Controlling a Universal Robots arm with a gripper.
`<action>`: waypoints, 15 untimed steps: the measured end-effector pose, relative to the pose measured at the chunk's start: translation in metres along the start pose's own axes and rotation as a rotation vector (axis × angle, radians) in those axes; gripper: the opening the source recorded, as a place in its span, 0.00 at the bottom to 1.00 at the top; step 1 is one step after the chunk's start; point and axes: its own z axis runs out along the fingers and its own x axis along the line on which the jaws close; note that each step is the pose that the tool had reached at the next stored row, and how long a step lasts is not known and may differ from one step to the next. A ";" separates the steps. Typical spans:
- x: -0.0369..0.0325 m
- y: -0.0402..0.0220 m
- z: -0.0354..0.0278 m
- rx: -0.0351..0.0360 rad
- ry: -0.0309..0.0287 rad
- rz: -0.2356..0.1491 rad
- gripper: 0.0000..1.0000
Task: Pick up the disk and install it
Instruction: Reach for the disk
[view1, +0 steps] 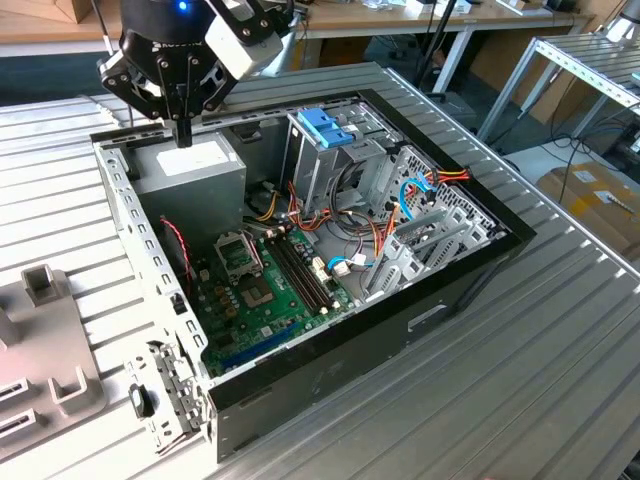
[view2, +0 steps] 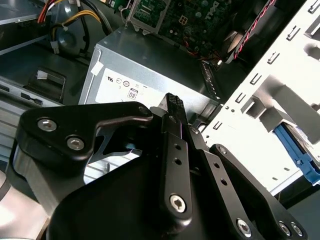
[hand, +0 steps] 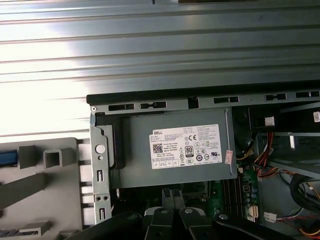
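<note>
My gripper (view1: 183, 135) hangs over the back left corner of the open computer case (view1: 440, 300), just above the grey power supply (view1: 195, 168). Both wrist views show its black fingertips (hand: 172, 194) pressed together with nothing between them; the tip (view2: 172, 102) points at the labelled supply box (view2: 145, 75). A light-blue strip with grey metal, which looks like the disk's (view2: 296, 152) carrier rail, lies beyond the case's pale side wall. The disk (hand: 7, 159) shows again as a blue edge in the grey fixture (hand: 45, 185).
Inside the case are the green motherboard (view1: 265, 290), bundles of cables (view1: 420, 185) and a metal drive cage with a blue latch (view1: 325, 125) on top. The grey fixture (view1: 40, 350) sits on the ribbed metal table (view1: 560, 350) at the exterior view's left.
</note>
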 end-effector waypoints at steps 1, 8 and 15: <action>0.0003 0.0000 0.0000 0.0000 0.0001 0.000 0.11; 0.0032 -0.0002 -0.0001 0.0000 0.0000 0.000 0.11; 0.0061 -0.0005 -0.0002 0.0000 0.0000 0.000 0.11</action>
